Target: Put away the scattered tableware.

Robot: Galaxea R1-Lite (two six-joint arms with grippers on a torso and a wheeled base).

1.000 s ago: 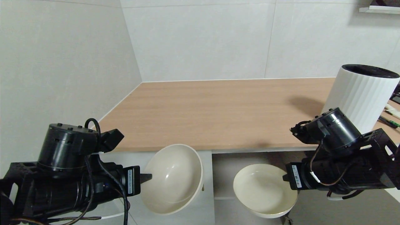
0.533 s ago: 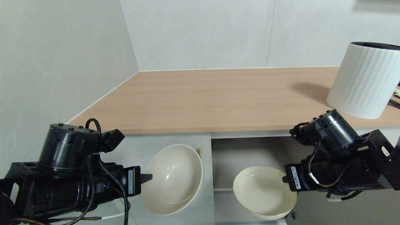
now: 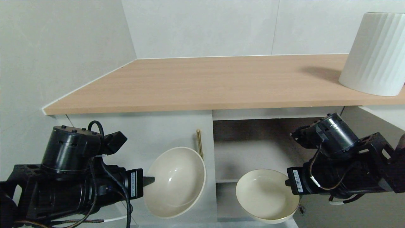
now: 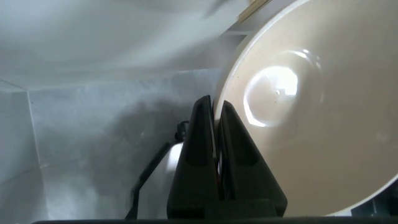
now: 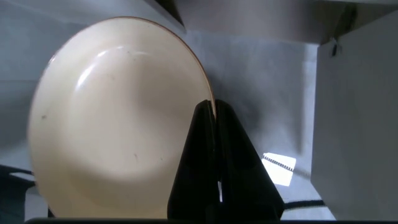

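The camera has dropped: the counter (image 3: 202,82) sits higher in frame, the open cabinet (image 3: 253,148) now centre. Left gripper (image 3: 149,180) clamps the deep bowl (image 3: 177,183) at lower centre; right gripper (image 3: 287,183) pinches the shallow bowl (image 3: 264,196) at lower right, so stowing looks close.

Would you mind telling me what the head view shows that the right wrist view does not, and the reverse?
The head view adds the wooden counter, the white ribbed cylinder, the brass handle and the left gripper clamping the deep bowl. The right wrist view adds a close look at the fingers pinching the rim. Both share the right gripper and its shallow bowl.
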